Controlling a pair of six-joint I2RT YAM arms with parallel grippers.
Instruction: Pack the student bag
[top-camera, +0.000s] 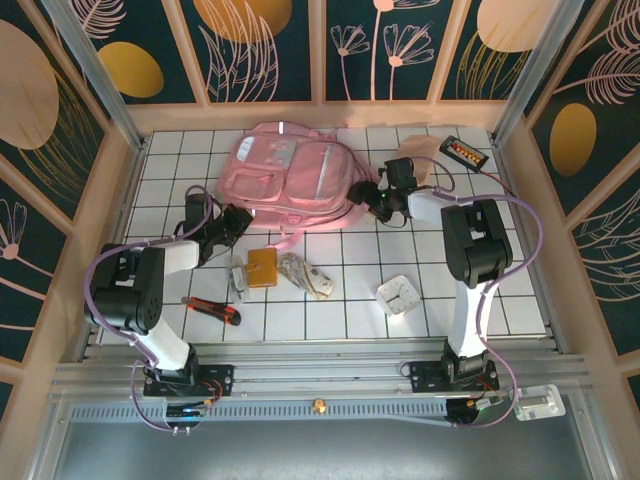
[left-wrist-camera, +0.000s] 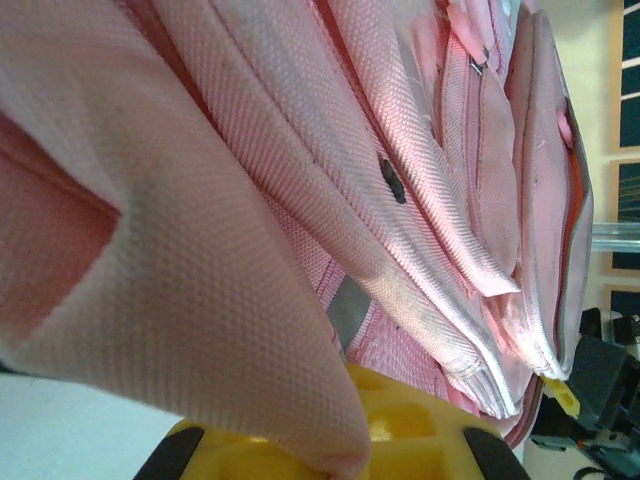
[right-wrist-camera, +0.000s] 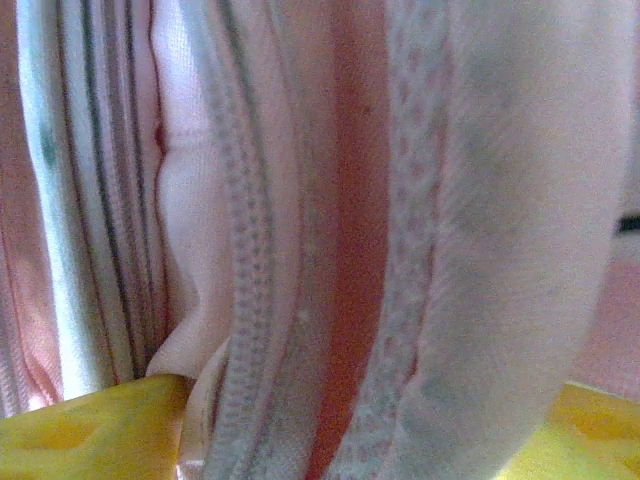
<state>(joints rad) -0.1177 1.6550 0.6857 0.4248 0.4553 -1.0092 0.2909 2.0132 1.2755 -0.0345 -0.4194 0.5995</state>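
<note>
Dark wall panels painted with gold discs and pale leaves are set around a white-tiled table (top-camera: 330, 320) framed in light wood.

At the far middle of the table the pink backpack (top-camera: 285, 170) is laid flat, its front pockets turned upward and a strap trailing from its near edge.

The left arm (top-camera: 130, 295) is folded back at the elbow and stretched forward to the bag's near left corner. There the left gripper (top-camera: 228, 222) is clamped on a fold of the bag's woven fabric, which is seen draped over a yellow finger (left-wrist-camera: 420, 435) in the left wrist view.

The right arm (top-camera: 475, 250) is raised upright from its base and bent leftward to the bag's right edge. The right gripper (top-camera: 375, 195) is set with its yellow fingers (right-wrist-camera: 80, 430) apart, and the bag's zipper and seams are seen between them. Whether the fabric is squeezed cannot be told.

Nearer the arms, a crumpled patterned pouch (top-camera: 307, 276), a white square clock (top-camera: 398, 295), a brown wallet (top-camera: 262, 267) and a red-and-black knife (top-camera: 212, 310) are spread on the tiles. By the far right corner a small dark case (top-camera: 465, 152) is laid open, with orange pieces inside.
</note>
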